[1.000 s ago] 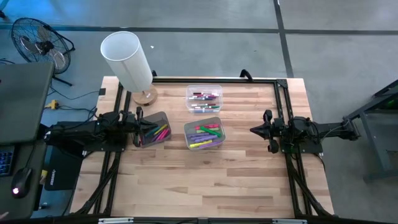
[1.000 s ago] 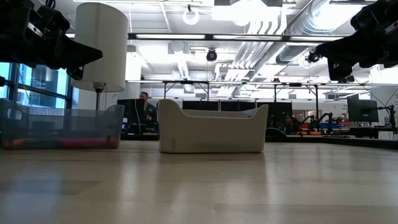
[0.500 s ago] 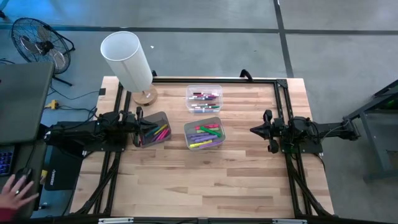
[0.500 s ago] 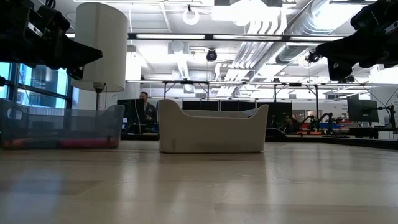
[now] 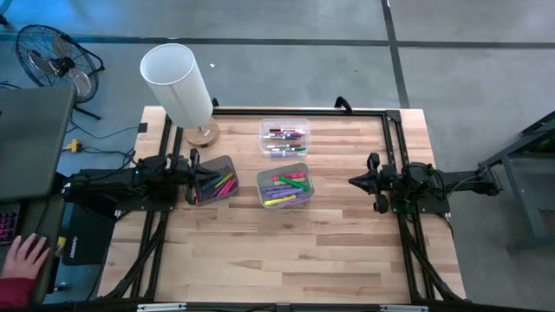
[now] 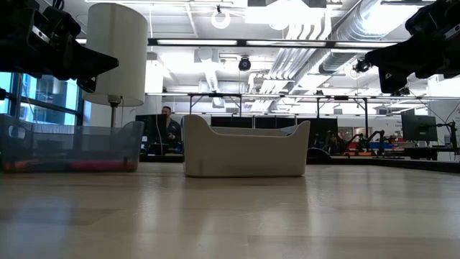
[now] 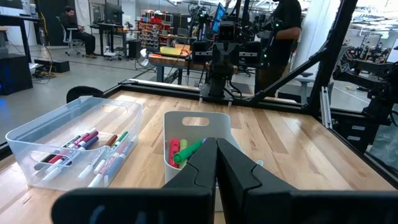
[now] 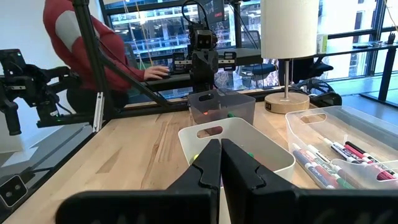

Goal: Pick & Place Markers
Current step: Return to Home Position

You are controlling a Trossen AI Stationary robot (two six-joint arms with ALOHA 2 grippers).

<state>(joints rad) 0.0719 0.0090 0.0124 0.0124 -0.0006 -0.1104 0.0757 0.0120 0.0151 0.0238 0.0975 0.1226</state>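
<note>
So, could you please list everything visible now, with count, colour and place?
table: one, light wood
clear bin: one, far centre
white bin: one, table centre
dark bin: one, beside left gripper
markers: many, mixed colours, in the three bins
lamp: one, white shade, far left corner
fan: one, black, on the floor
person's hand: one, off the table's left
left gripper: shut, left side
right gripper: shut, right side

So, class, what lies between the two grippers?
High view: the dark bin beside the left gripper, then the pale bin of markers, then bare table to the right gripper.
</note>
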